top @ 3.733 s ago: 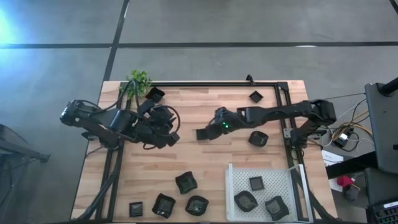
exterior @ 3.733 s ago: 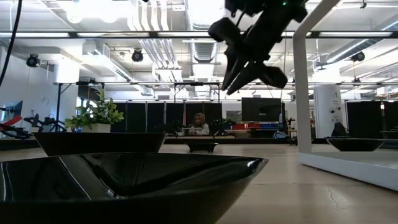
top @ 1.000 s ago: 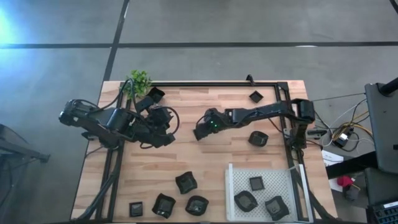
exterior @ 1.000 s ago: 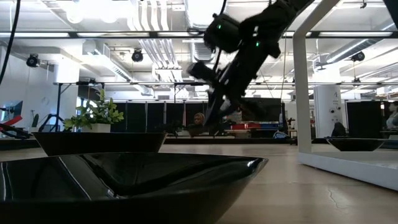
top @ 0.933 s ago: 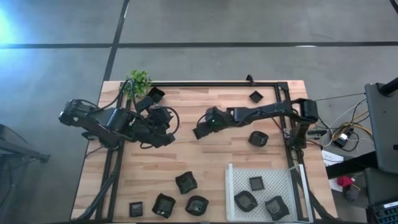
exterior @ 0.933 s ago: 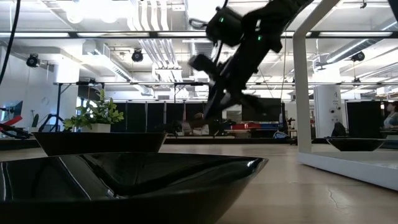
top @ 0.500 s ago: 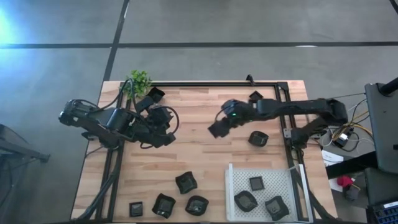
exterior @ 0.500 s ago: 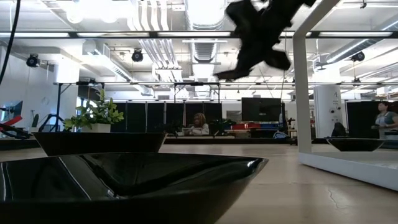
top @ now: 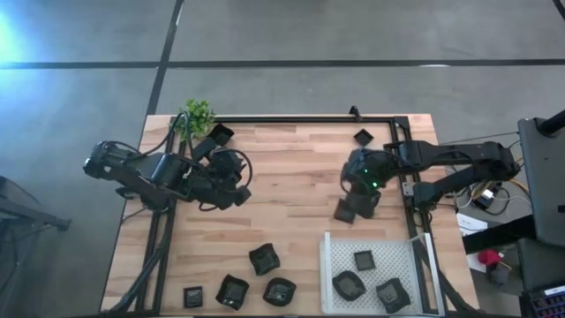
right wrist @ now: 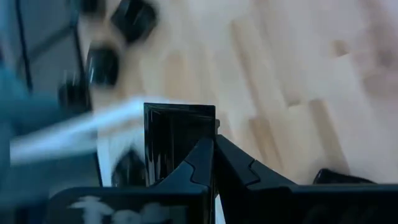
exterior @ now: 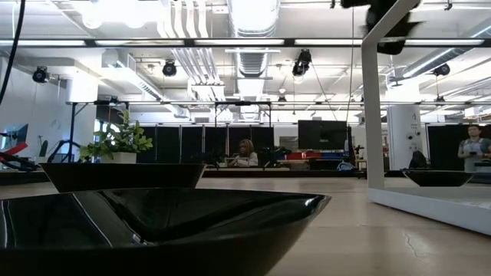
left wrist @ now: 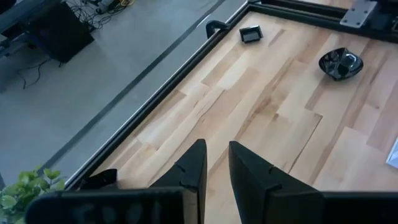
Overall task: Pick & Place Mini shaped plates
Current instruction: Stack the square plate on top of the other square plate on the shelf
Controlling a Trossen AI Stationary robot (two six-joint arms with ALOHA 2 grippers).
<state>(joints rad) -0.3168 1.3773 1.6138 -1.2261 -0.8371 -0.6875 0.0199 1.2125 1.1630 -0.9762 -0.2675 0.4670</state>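
- Square black plate point(right wrist: 179, 140) pinched on its rim by the right gripper point(right wrist: 213, 149), fingers clamped together on the edge; plate carried off the table point(top: 291, 221).
- In the high view the held plate point(top: 346, 210) hangs under the right gripper point(top: 351, 205), just beyond the far edge of the white perforated tray point(top: 402, 265), right of table centre.
- Three plates lie in the tray: a small square one point(top: 363, 261), a rounded one point(top: 348, 284), another point(top: 393, 295) at the near corner.
- Loose plates on the wood: three in a cluster at the near edge point(top: 264, 259), point(top: 233, 291), point(top: 280, 291), plus a small square point(top: 193, 297) at the near left.
- One small square plate point(top: 363, 137) near the far rail; one plate point(top: 219, 134) beside the small green plant point(top: 198, 115) at the far left corner.
- Left gripper point(top: 240, 187) rests left of centre over bare wood, well apart from the tray; left wrist view shows its fingers point(left wrist: 193, 171) parted with a narrow gap, gripping nothing.
- Low view: a big dark dish point(exterior: 153, 230) fills the foreground, a second point(exterior: 123, 176) behind it.
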